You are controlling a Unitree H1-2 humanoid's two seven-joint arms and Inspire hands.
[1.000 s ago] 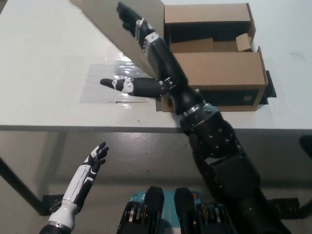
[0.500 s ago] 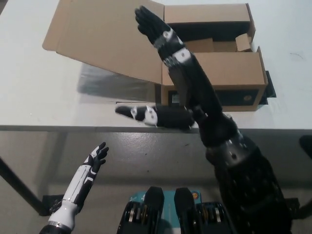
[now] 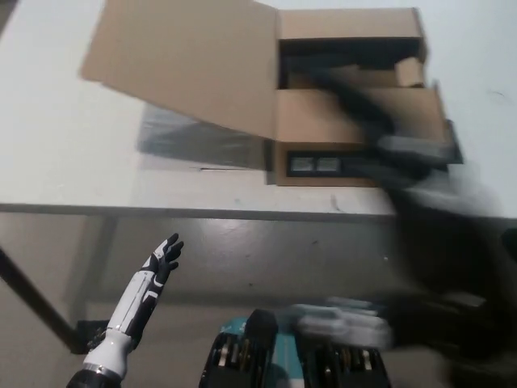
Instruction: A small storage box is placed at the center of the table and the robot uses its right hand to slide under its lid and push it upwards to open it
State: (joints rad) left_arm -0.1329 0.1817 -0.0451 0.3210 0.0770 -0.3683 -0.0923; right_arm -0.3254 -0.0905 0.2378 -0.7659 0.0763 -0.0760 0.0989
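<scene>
The brown cardboard storage box (image 3: 355, 113) stands on the white table (image 3: 56, 145), right of centre. Its lid (image 3: 186, 61) is swung open to the left and hangs tilted above the tabletop, so the dark inside of the box shows. My black right arm (image 3: 428, 186) is only a motion-blurred streak across the box's right half and down past the table's front edge. Its hand cannot be made out in the blur. My white left hand (image 3: 157, 267) rests at the lower left, below the table edge, open and holding nothing.
A small cardboard piece (image 3: 409, 71) sits inside the box at its back right. The lid casts a shadow (image 3: 194, 137) on the table beneath it. The table's front edge (image 3: 161, 212) crosses the picture, with a dark table leg (image 3: 32, 303) below at the left.
My right arm has pulled away from the lid, sweeping right and down, and is now blurred. The lid stays open to the left. The left hand has not moved.
</scene>
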